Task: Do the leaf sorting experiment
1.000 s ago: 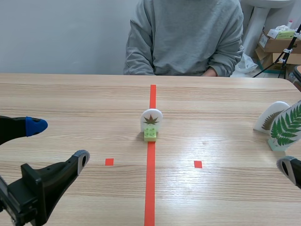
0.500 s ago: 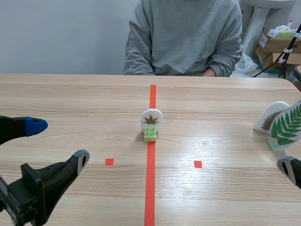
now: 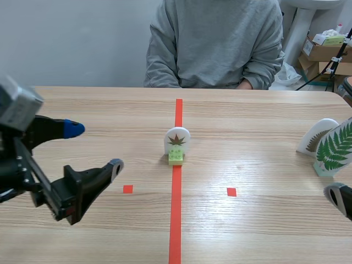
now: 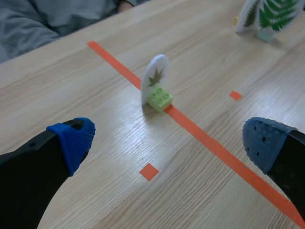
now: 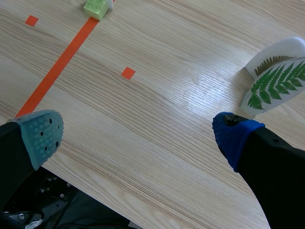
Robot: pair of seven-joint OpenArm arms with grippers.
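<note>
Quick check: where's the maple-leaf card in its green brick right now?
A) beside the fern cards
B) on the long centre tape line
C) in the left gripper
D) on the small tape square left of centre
B: the maple-leaf card stands upright in its green brick on the long tape line, ahead of the open left gripper and clear of it.

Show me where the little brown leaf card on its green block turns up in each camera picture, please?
Scene view: the brown leaf card stands mid-table on the orange-red tape line.
Left wrist view: the card stands ahead of the open left gripper, on that line.
Right wrist view: only its green block shows clearly, far ahead of the right gripper, where the line leads.
Shared landmark: the tape line.
</note>
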